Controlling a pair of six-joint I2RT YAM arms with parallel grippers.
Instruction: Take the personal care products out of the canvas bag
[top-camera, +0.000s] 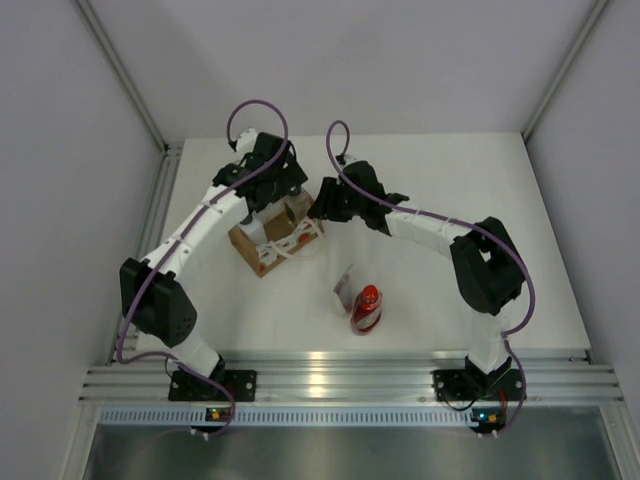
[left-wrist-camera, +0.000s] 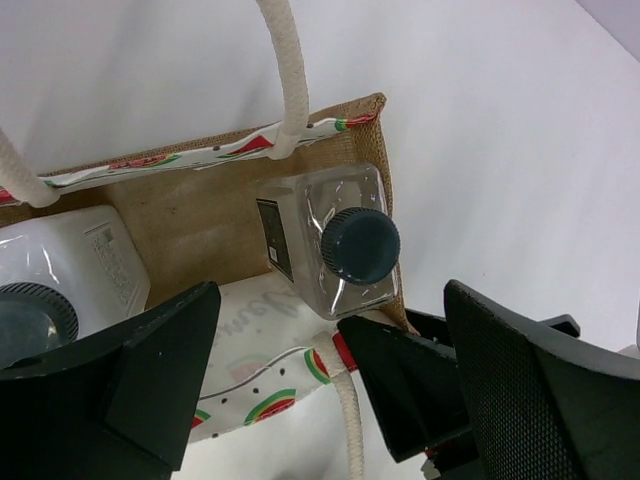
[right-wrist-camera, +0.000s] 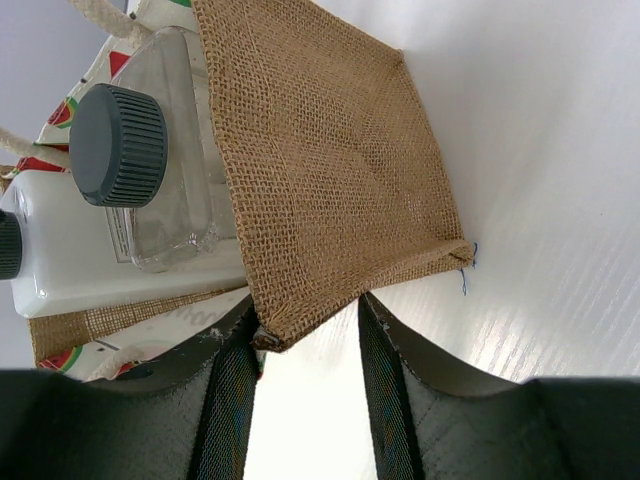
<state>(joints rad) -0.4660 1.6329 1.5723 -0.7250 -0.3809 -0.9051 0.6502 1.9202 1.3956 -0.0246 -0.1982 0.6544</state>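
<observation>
Look in the bag (top-camera: 247, 240) first. It sits on the surface (top-camera: 450, 200), near the far left part, between your two arms. Two things are inside it. One is a clear bottle (left-wrist-camera: 330, 240) and one is a white bottle (right-wrist-camera: 100, 270). Each has a dark round cap. They lie side by side, and the clear bottle is tucked into a corner next to a brown wall.

Two things are already out. The red bottle (top-camera: 366, 308) and the tube (top-camera: 344, 287) are on the surface just beside each other, closer to you and well apart from the bag. The red bottle stands upright.

Now your pincers. Your left pincer (left-wrist-camera: 330, 330) hangs over the open top of the bag. It is as wide open as it goes, and it holds nothing. The clear bottle's cap is just past the gap between its fingers.

Your right pincer (right-wrist-camera: 308, 320) is partly open. It has the corner of the bag's brown wall between its open tips. It touches the bag only, not a bottle.
</observation>
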